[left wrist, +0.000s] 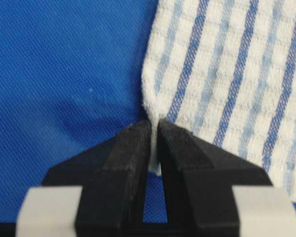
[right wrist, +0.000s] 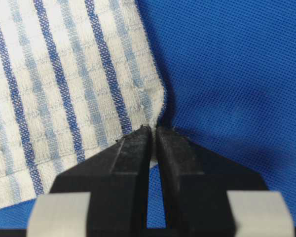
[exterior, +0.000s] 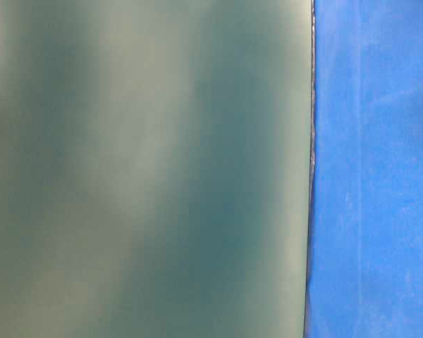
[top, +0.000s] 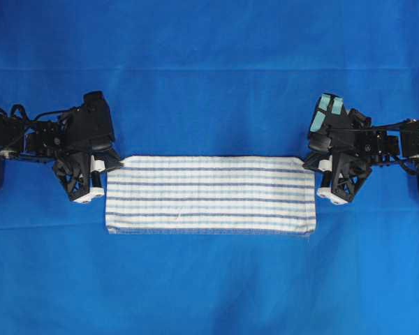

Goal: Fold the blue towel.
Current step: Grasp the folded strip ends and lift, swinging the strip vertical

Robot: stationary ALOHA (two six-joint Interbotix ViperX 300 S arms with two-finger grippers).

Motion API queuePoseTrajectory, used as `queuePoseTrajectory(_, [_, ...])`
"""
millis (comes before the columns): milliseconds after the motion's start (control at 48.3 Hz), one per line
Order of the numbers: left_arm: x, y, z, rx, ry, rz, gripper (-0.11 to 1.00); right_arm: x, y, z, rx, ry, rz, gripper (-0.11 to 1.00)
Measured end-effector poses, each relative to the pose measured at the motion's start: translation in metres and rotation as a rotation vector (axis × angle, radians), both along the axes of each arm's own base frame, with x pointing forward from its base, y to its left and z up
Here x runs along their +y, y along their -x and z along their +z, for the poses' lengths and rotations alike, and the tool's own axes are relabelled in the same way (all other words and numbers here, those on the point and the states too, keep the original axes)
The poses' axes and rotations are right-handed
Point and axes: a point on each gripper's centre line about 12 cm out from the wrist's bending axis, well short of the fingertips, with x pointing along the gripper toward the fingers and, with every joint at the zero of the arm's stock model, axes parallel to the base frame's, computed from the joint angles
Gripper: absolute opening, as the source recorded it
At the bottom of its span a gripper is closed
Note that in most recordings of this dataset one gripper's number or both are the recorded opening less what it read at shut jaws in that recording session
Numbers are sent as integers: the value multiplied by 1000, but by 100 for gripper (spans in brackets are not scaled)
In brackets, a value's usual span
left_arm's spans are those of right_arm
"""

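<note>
While the blue towel (top: 209, 194) is lying flat mid-frame on the blue-sheeted worktop (top: 209, 70), the left pincer (top: 106, 166) and right pincer (top: 315, 165) are each clamping an upper corner. Such thin bites of hem are risking slipping free during lifting. The table-level view is showing only a blurred green panel (exterior: 148, 169), hiding the towel.

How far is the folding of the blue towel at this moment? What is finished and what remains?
Done: the blue towel lies flat as a long narrow band, so it looks already folded once, though the layers are hard to see. In hand: the left gripper and the right gripper are each shut on a far corner of the towel, one at each end. Left: lifting those corners and laying the towel over for the next fold.
</note>
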Motion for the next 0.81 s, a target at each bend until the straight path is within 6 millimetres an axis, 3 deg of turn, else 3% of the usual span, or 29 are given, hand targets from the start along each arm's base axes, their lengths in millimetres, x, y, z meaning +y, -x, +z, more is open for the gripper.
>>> queuePoseTrajectory(103, [0,0,2,9,-5,-9,3,0,-1,1,0,0,0,5])
queuePoseTrajectory(248, [-1,-3,20,-15,-3,-9,3,0,-5,14,-31,4,0,5])
queuePoseTrajectory(600, [-2,4,95,-186,-7,-11,3,-2,6,87,-161,32,-7,5])
queuePoseTrajectory(807, [-2,16,117,-274,-11,-10,3,-3,19,115,-250,53,-2,5])
